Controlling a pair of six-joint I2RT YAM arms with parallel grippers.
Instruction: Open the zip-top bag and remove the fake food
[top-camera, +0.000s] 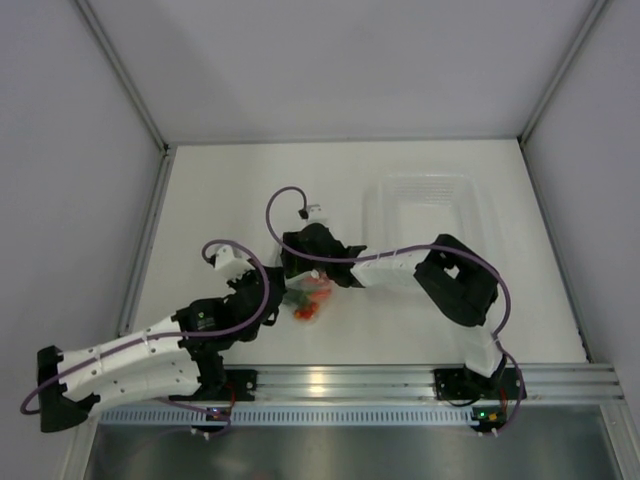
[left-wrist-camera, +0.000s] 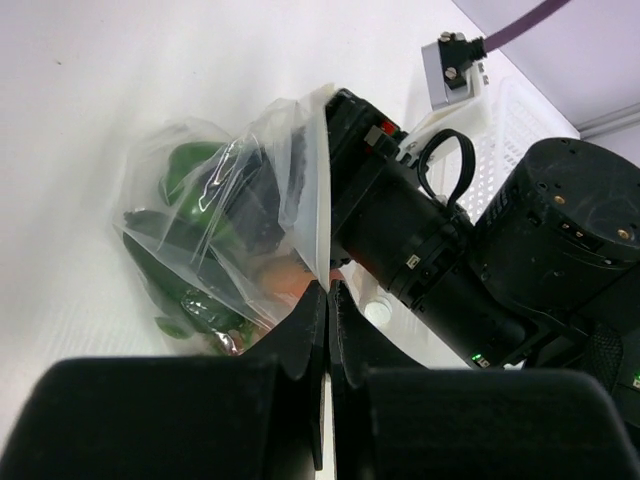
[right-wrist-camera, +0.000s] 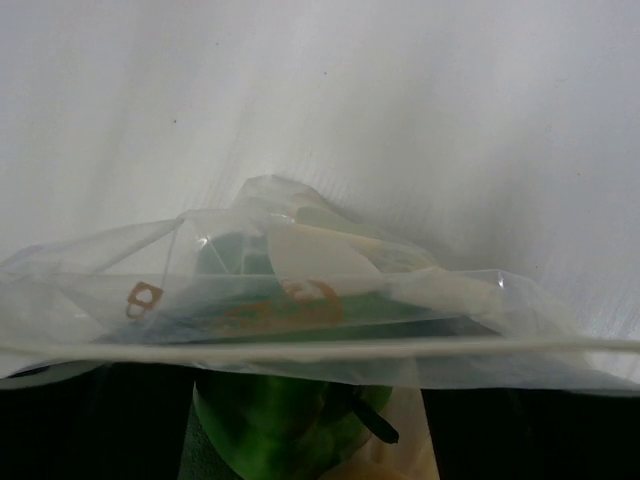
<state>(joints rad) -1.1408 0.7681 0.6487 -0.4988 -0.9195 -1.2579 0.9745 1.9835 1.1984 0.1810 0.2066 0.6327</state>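
Bag (top-camera: 306, 300) of clear, wrinkled plastic lies on my white table (top-camera: 225, 200), near the middle and a little toward the near edge, between my two grippers. The food (left-wrist-camera: 190, 170) is inside it. Through the film I see bright green at the top, darker green pieces lower down and an orange-pink piece near the bottom. From above, red bits show through as well.

My left gripper (left-wrist-camera: 328, 292) comes in from the left. Its fingers are pressed together, with the bag's pale edge strip pinched between the tips.

My right gripper (top-camera: 297, 277) reaches in from the right, its arm bent across the table. In the left wrist view its black body is right against the bag's mouth, and a dark shape shows through the film there. Its fingers are apart.

In the right wrist view the bag fills the lower part of the frame. Its zip strip (right-wrist-camera: 300, 350) runs straight across from side to side. A glossy green pepper (right-wrist-camera: 270, 425) sits just below the strip.

A clear rigid tray (top-camera: 425, 200) stands well apart from the bag, toward the far right of the table.
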